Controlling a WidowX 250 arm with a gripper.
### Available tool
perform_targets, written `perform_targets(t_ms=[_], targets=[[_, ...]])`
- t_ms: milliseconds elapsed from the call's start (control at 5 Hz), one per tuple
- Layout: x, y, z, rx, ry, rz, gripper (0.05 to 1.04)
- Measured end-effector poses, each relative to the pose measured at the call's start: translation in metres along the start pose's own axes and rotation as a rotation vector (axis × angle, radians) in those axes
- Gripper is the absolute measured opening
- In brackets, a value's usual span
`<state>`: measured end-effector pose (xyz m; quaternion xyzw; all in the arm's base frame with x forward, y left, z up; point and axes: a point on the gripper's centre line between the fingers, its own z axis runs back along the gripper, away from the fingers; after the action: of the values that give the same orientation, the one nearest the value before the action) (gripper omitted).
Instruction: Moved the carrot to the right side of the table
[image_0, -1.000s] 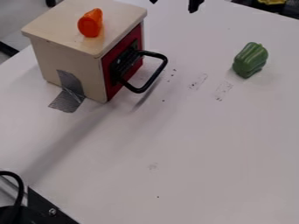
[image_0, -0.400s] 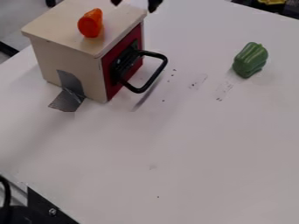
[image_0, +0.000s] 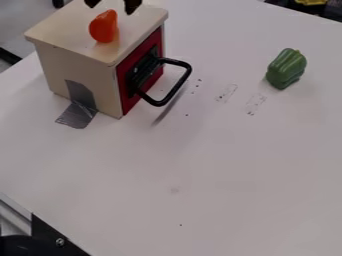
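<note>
While a black metal bracket (image_0: 59, 239) with a screw in it sits nearest me, at the lower left corner of the white table (image_0: 220, 165), a strip of silver tape (image_0: 77, 114) farther back runs from the tabletop up the side of a pale wooden box (image_0: 73, 65). The box's red door (image_0: 126, 92) carries a black loop handle (image_0: 178, 92), jutting out over the table. Off to the right, well apart from the box, there's a green toy pepper (image_0: 287, 68). The orange carrot (image_0: 103, 26) is up on the box's lid, and just beyond it hangs the black gripper (image_0: 113, 4), its two fingertips apart. Something yellow (image_0: 310, 2) lies past the table's far edge.
</note>
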<state>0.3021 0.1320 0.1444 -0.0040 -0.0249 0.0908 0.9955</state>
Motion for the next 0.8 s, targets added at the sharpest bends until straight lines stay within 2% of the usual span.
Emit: perform_targets(t_ms=[200, 400, 600, 800], targets=[[0.002, 0.005, -0.007, 0.003, 0.018, 0.002, 0.997], [0.003, 0.006, -0.022, 0.001, 0.060, 0.009, 0.997], [0.004, 0.004, -0.031, 0.002, 0.086, 0.008, 0.962], [0.005, 0.003, -0.035, 0.006, 0.090, 0.012, 0.690]])
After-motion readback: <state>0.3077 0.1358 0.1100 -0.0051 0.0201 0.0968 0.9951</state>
